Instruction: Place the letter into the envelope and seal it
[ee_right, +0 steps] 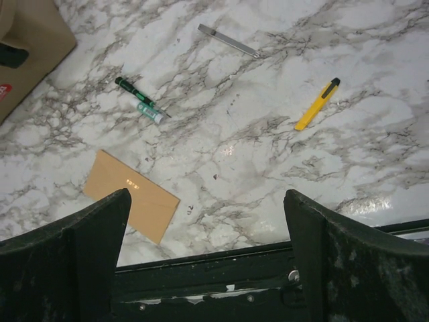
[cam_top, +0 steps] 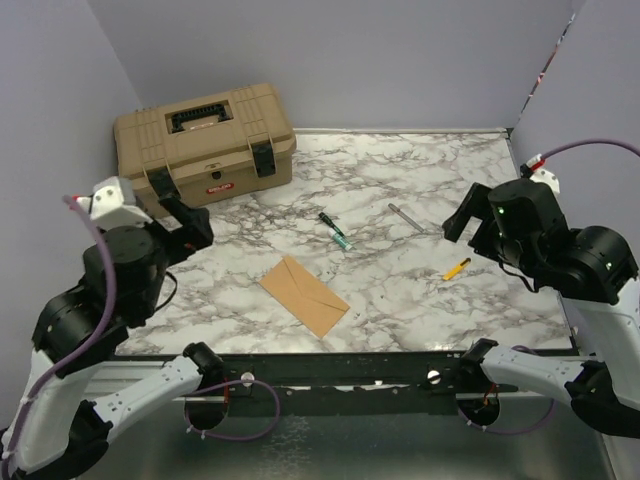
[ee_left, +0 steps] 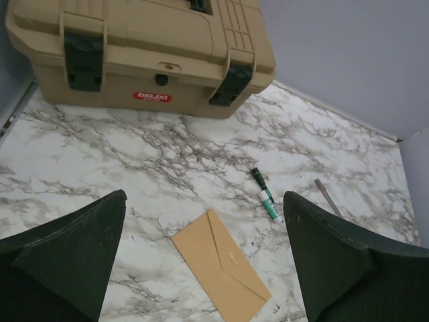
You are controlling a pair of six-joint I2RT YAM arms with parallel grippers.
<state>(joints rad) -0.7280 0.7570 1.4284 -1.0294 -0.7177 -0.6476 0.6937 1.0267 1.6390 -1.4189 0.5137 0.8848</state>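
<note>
The brown envelope (cam_top: 305, 296) lies flat on the marble table near its front edge, flap folded down over the body. It also shows in the left wrist view (ee_left: 221, 265) and the right wrist view (ee_right: 136, 189). The letter is not in view in any frame. My left gripper (cam_top: 188, 218) hovers up and to the left of the envelope, open and empty (ee_left: 204, 195). My right gripper (cam_top: 468, 215) hangs over the right side of the table, open with nothing between its fingers (ee_right: 206, 193).
A tan toolbox (cam_top: 205, 140) stands shut at the back left. Beyond the envelope lie a green pen (cam_top: 335, 231) and a grey metal tool (cam_top: 405, 217). A yellow cutter (cam_top: 456, 268) lies to the right. Grey walls enclose the table.
</note>
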